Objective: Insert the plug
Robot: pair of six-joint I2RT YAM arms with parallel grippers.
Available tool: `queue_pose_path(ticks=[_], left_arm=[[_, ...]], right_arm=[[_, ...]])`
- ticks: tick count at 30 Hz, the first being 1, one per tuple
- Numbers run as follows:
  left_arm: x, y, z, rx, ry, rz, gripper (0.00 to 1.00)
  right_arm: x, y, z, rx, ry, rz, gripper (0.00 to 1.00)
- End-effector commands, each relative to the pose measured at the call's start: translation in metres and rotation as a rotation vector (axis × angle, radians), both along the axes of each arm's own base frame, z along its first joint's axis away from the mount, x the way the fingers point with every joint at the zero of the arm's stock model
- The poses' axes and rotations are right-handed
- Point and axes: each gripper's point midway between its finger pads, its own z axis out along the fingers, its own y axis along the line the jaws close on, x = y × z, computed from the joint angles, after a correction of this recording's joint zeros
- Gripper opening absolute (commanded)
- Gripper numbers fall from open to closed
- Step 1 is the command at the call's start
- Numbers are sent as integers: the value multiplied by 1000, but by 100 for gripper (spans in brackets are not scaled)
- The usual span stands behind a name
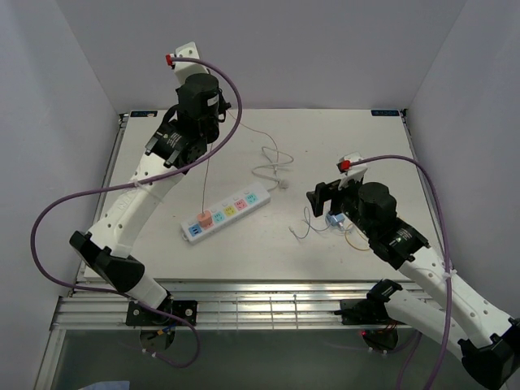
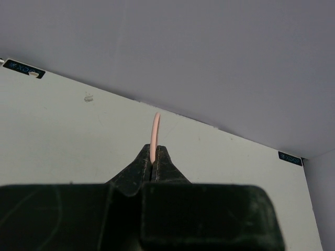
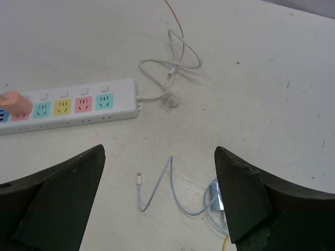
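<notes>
A white power strip [image 1: 227,213] [image 3: 68,107] with coloured sockets lies at the table's middle. A pink plug [image 1: 203,218] [image 3: 14,102] sits on its second socket from the near-left end; how deep it sits I cannot tell. Its thin pink cable [image 1: 209,183] [image 2: 155,130] rises to my left gripper [image 1: 218,114] [image 2: 153,157], which is shut on the cable high above the back of the table. My right gripper [image 1: 325,199] [image 3: 159,167] hangs open to the right of the strip, with nothing between its fingers.
The strip's white cord [image 1: 272,166] [image 3: 172,65] loops behind it. A white phone cable [image 1: 305,227] [image 3: 157,191] and a small blue adaptor [image 1: 333,218] [image 3: 214,196] lie under my right gripper. Walls close the table in on three sides.
</notes>
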Motion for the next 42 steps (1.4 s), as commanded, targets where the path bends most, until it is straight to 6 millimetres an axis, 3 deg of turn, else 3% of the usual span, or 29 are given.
queue_pose_path(ticks=[1,5,6,7,8,9,10,11,12,13,15,16,17,18,19,20,23,24,26,27,28,29,30,40,42], left_arm=[[-28,31,85,-88,-200,50,0],[-33,26,93,-88,-216,0,0],[-32,25,92,-87,-213,-6,0],[-32,23,91,-86,-211,-13,0],[-30,21,90,-81,-208,-20,0],[-30,18,89,-81,-203,-36,0],[-30,15,89,-80,-202,-51,0],[-29,13,86,-82,-197,-59,0],[-28,9,84,-81,-190,-71,0],[-27,8,81,-77,-184,-76,0],[-25,5,76,-78,-169,-82,0],[-25,5,74,-76,-167,-82,0],[-25,4,72,-78,-162,-82,0],[-24,4,69,-72,-155,-82,0],[-25,6,69,-72,-155,-76,0],[-25,6,68,-71,-154,-73,0],[-27,9,66,-69,-151,-65,0],[-27,9,63,-64,-145,-67,0],[-29,11,65,-74,-153,-62,0],[-29,12,64,-71,-152,-61,0],[-30,13,63,-70,-151,-59,0],[-31,13,62,-69,-150,-56,0],[-31,14,60,-70,-146,-53,0],[-34,19,32,-70,-98,-25,0],[-34,20,25,-66,-80,-21,0]], right_arm=[[12,20,29,34,-117,76,90],[22,41,31,-23,-193,171,90],[26,50,43,-13,-258,205,90],[37,58,33,-45,-245,215,90],[44,62,35,-64,-261,218,90],[49,76,56,-84,-355,281,90],[61,88,44,-123,-352,311,90],[70,95,49,-139,-376,319,90],[82,103,71,-163,-440,330,90],[100,116,46,-207,-389,356,90],[119,130,42,-225,-376,384,90],[137,143,37,-248,-377,391,90],[150,144,35,-257,-375,376,90],[167,148,14,-282,-332,359,90],[182,151,29,-267,-355,336,90],[196,145,29,-265,-349,312,90],[232,144,18,-243,-312,281,93],[240,148,3,-255,-297,299,100],[256,145,9,-276,-327,276,85],[263,144,2,-286,-318,273,52],[267,141,3,-289,-325,265,31],[274,136,13,-294,-348,248,16],[276,134,18,-305,-356,240,8],[280,92,146,-326,-664,-38,8],[279,90,159,-326,-714,-73,8]])
